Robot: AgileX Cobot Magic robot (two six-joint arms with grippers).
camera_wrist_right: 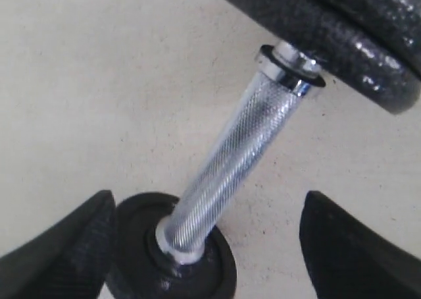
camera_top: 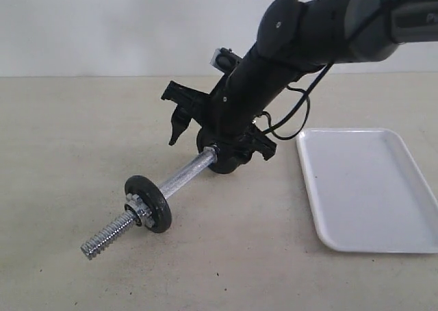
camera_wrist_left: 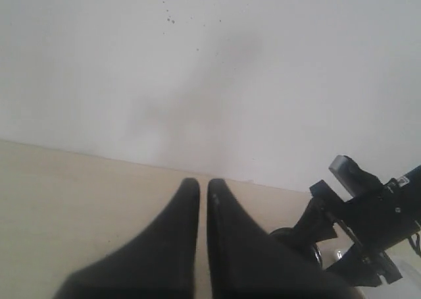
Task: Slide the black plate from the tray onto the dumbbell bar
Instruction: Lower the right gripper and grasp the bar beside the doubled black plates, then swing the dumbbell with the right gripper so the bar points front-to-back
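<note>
The right arm (camera_top: 321, 16) slopes down from the top right and leans across the middle. The right tool (camera_top: 220, 146) has its fingers spread wide apart. The left tool (camera_wrist_left: 203, 187) is closed tight.

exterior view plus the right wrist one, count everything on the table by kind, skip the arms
black weight discs: 3, the black plate and two other black discs, all on the bar
chrome dumbbell bar: 1
star collar nut: 1
white tray: 1
total: 6
</note>
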